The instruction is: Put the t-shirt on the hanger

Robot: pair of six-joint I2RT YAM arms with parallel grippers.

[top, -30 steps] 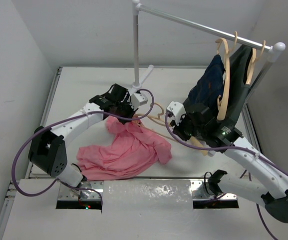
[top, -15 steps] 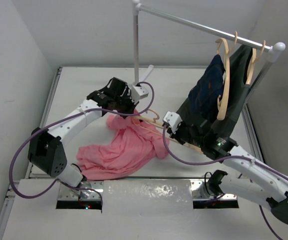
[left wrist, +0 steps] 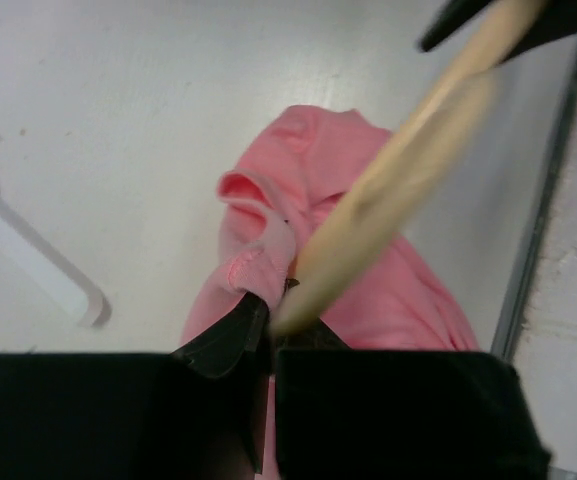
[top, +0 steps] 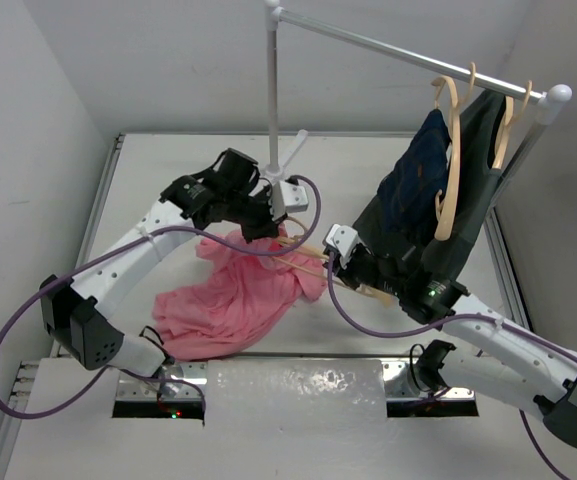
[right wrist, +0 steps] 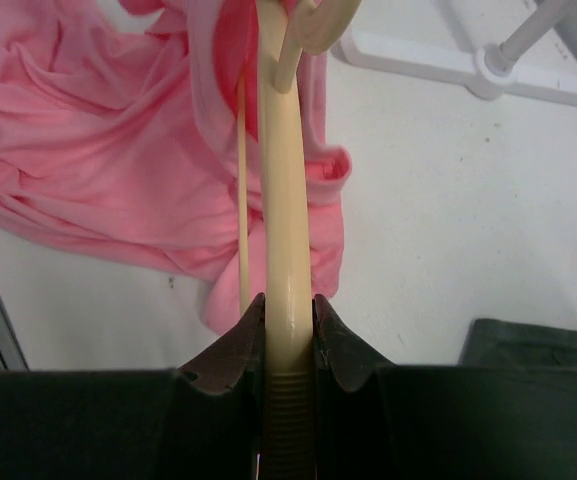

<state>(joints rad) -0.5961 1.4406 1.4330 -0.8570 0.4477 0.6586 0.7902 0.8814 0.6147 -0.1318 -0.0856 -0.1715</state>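
The salmon-pink t-shirt [top: 233, 300] lies crumpled on the table, with its far edge lifted. My left gripper [top: 266, 226] is shut on that raised edge; the left wrist view shows the pinched fold [left wrist: 258, 265] at my fingertips [left wrist: 230, 335]. My right gripper [top: 340, 262] is shut on one arm of the pale wooden hanger [top: 303, 256]. In the right wrist view the hanger [right wrist: 283, 190] runs straight out from my jaws into the t-shirt [right wrist: 98, 140]. Its far arm [left wrist: 408, 165] crosses the left wrist view, touching the held cloth.
A white garment rack pole [top: 272, 90] stands at the back middle; its base foot [right wrist: 438, 62] lies near the hanger hook. On the rail at right hang a navy garment [top: 418, 170] and a black garment [top: 476, 195] on wooden hangers. A table-edge rail [left wrist: 543, 190] lies beyond the shirt.
My right gripper has pushed the hanger leftward into the t-shirt. My left gripper has lifted the shirt's edge and shifted slightly right, gathering the cloth toward the hanger.
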